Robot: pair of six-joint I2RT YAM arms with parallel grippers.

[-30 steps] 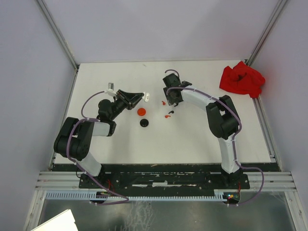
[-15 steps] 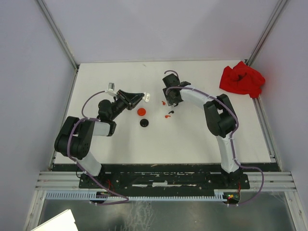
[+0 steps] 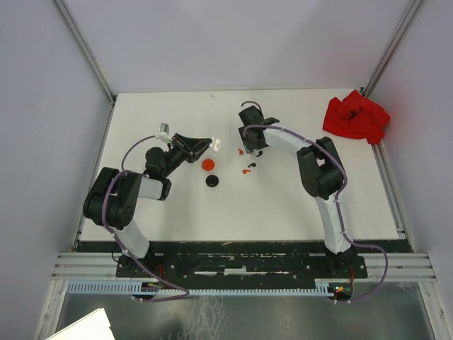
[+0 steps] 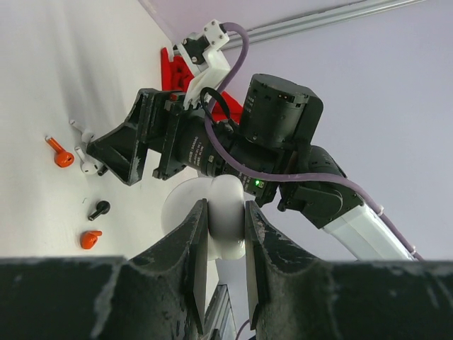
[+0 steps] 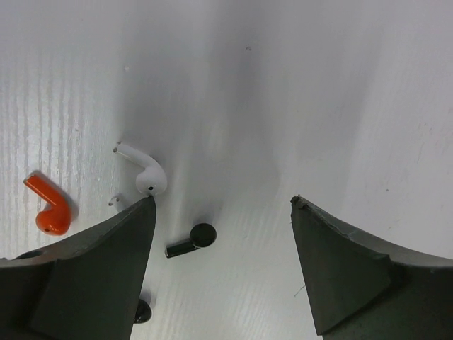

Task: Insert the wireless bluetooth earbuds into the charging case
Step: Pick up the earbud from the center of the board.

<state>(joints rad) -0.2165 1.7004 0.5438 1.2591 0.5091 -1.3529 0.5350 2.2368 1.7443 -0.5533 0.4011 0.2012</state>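
My left gripper [image 4: 225, 204] is shut on a white round charging case [image 4: 228, 225], held above the table; in the top view the case [image 3: 215, 145] is at its tip. My right gripper [image 5: 223, 200] hangs open, pointing down over the loose earbuds. A black earbud [image 5: 190, 241] lies on the table between its fingers, nearer the left one. A white earbud [image 5: 145, 172] lies just past the left fingertip. A red earbud [image 5: 49, 211] lies further left. Another black earbud [image 5: 141, 310] peeks out under the left finger.
A red round case [image 3: 208, 164] and a black round case [image 3: 212, 180] sit on the table below the left gripper. A second red earbud [image 3: 246, 171] lies nearer the arms. A red cloth [image 3: 356, 117] is crumpled at the far right corner.
The right arm has swung slightly left, its open gripper staying over the earbuds. The left arm holds still with the white case.
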